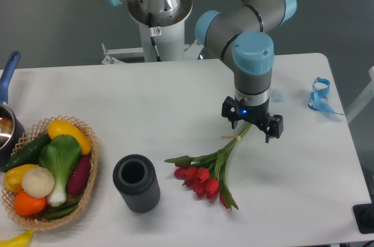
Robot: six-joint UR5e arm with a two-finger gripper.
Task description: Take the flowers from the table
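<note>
The flowers (205, 176) lie on the white table (146, 101) right of centre. Their red tulip heads point to the lower left, and the green stems run up and to the right, tied with a pale band (236, 138). My gripper (252, 123) points straight down over the upper end of the stems. The stem tips pass under the gripper body and are hidden there. My fingers are in view: the jaws stand wide open above the stems and do not touch them.
A dark grey cylinder cup (136, 183) stands left of the tulip heads. A wicker basket (92, 159) of vegetables sits at the front left, with a blue-handled pot (7, 119) behind it. A blue ribbon (320, 95) lies at the right edge.
</note>
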